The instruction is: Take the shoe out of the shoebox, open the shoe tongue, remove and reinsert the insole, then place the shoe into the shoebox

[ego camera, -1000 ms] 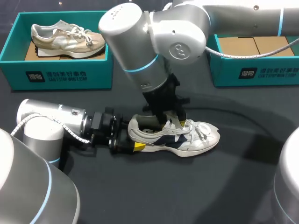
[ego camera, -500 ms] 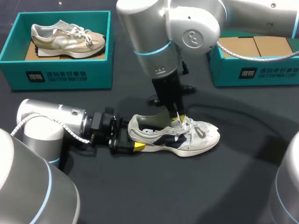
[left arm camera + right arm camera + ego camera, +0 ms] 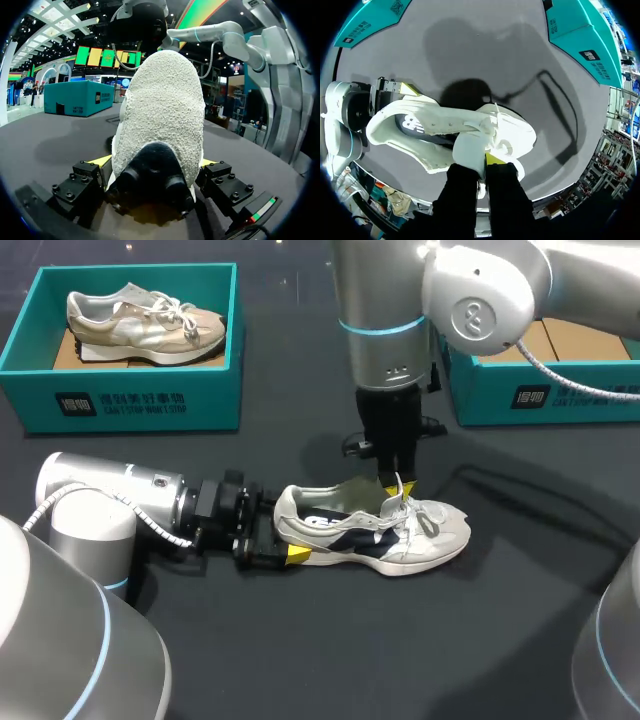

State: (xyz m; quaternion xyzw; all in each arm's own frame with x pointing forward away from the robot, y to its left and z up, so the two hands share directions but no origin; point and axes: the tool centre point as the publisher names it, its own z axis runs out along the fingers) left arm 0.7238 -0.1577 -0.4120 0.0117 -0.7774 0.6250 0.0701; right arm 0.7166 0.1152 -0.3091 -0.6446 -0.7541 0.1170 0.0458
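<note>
A white and navy shoe [image 3: 385,532] lies on its sole on the black table, toe to the right. My left gripper [image 3: 285,537] comes in low from the left, and its yellow-tipped fingers press the heel [image 3: 162,110] from both sides. My right gripper [image 3: 400,487] hangs straight down over the lacing. It is shut on the white shoe tongue [image 3: 469,147], which stands lifted out of the shoe's mouth. In the right wrist view the shoe [image 3: 420,122] stretches away from that gripper [image 3: 484,161] toward my left gripper [image 3: 395,95].
A teal shoebox [image 3: 140,400] at the back left holds a beige shoe [image 3: 145,318]. Another teal shoebox [image 3: 545,395] stands at the back right, partly behind my right arm. Bare black table lies in front of the shoe.
My right gripper has shut on the tongue and shifted right, drawing the tongue up. The left arm and the shoe have stayed put.
</note>
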